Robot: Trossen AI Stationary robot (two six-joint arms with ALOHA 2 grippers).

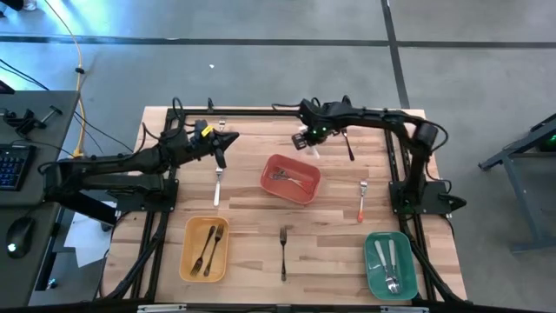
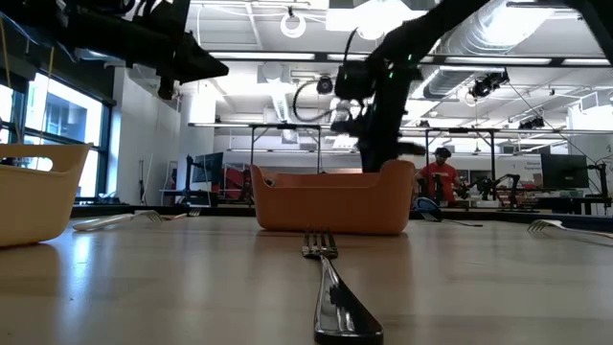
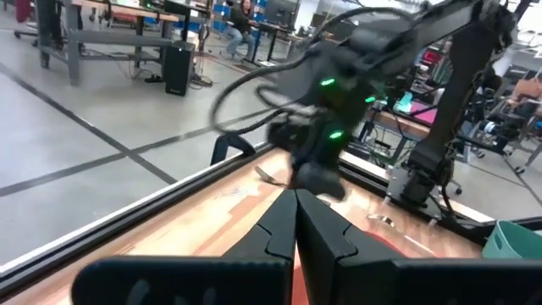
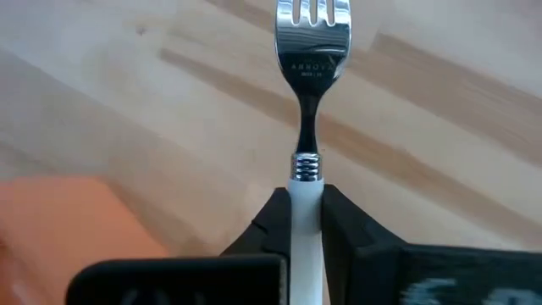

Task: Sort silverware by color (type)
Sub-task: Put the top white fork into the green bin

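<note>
My right gripper (image 1: 306, 143) hangs over the far middle of the table, just beyond the red bin (image 1: 291, 178), shut on a white-handled fork (image 4: 310, 59). My left gripper (image 1: 222, 149) is shut on nothing and waits level above the table's far left. Loose silverware lies flat on the wood: a white-handled fork (image 1: 218, 185), a dark fork (image 1: 283, 252), a red-orange one (image 1: 361, 204) and a dark one (image 1: 349, 146). The red bin holds forks, the yellow bin (image 1: 205, 248) dark forks, and the green bin (image 1: 390, 263) pale utensils. My right gripper pinches the fork's white handle (image 4: 306, 193) between its two fingers, just behind the metal neck. The fingers come steeply from above and lie along the fork. The fork sticks out past the fingertips, tines (image 4: 312, 13) leading, over the bare wood.
A black frame rail runs along the table's far edge and sides (image 1: 261, 111). Bare wood lies between the three bins and at the near middle around the dark fork (image 2: 330, 287). In the low view the red bin (image 2: 330, 203) stands mid-table and the yellow bin (image 2: 34, 192) at the left.
</note>
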